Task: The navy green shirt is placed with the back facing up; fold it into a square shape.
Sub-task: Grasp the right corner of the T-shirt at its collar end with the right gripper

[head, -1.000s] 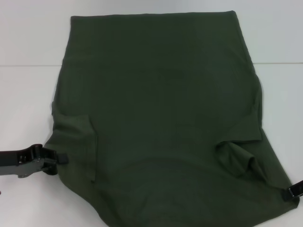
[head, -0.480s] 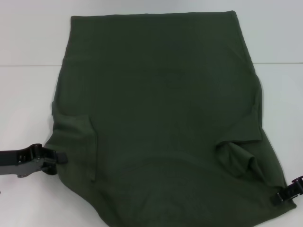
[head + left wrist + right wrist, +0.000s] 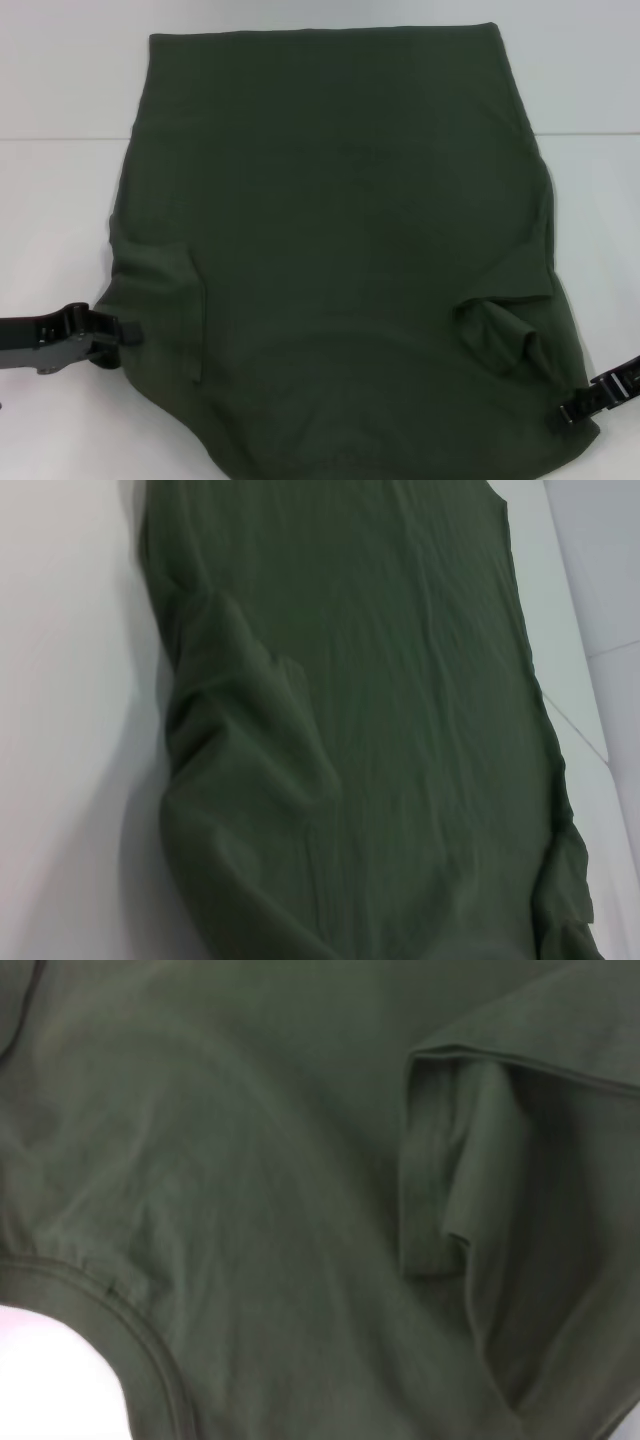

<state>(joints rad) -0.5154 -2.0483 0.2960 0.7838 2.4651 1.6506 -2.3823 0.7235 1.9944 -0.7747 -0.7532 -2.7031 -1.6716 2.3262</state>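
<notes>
Shirt (image 3: 340,250) collar end cut off below; right hand (image 3: 572,413) fingertips perhaps under cloth.

You're looking at two black arm ends in the head view. Your left gripper (image 3: 118,331) is a matte black metal assembly, with a flat bar-like link leading into a rounded joint with small pale screw heads. Your right gripper (image 3: 573,414) shows only as a slim black angular bracket with stepped edges. Neither wrist view shows any robot part.
</notes>
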